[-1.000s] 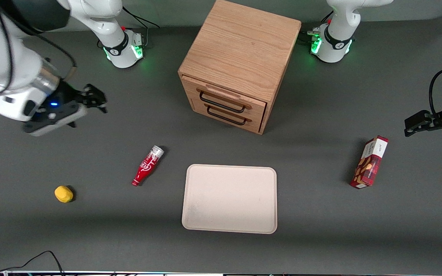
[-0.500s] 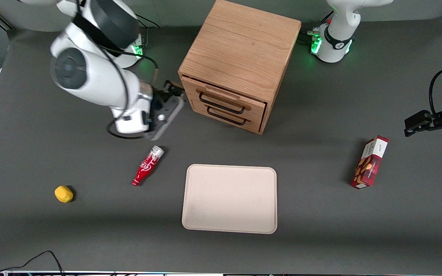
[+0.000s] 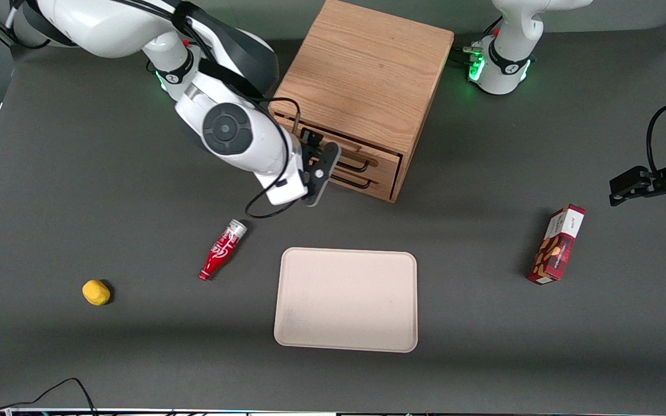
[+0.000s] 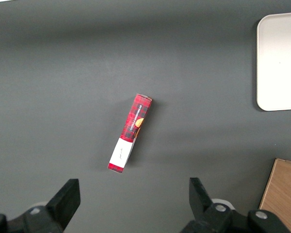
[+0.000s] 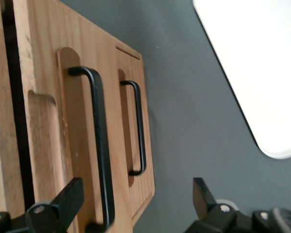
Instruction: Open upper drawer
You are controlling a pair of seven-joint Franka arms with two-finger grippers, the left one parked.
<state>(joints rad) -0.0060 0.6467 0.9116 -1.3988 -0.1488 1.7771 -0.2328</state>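
Observation:
The wooden cabinet (image 3: 367, 69) stands at the back middle of the table. Its upper drawer (image 3: 386, 158) looks pushed in, and its black bar handle (image 3: 361, 156) is partly hidden by my arm. My right gripper (image 3: 321, 147) hovers just in front of the drawer fronts, at the end of the handles toward the working arm. In the right wrist view the gripper (image 5: 136, 204) is open and empty. One finger (image 5: 63, 201) lies beside the end of the upper drawer's handle (image 5: 101, 145), apart from it. The lower drawer's handle (image 5: 139, 126) shows beside it.
A cream tray (image 3: 346, 299) lies nearer the camera than the cabinet and also shows in the right wrist view (image 5: 252, 63). A red bottle (image 3: 221, 249) and a yellow lump (image 3: 96, 292) lie toward the working arm's end. A red box (image 3: 558, 244) lies toward the parked arm's end.
My right arm has swung from the working arm's end of the table to the cabinet. The gripper now sits in front of the drawers. Nothing else moved.

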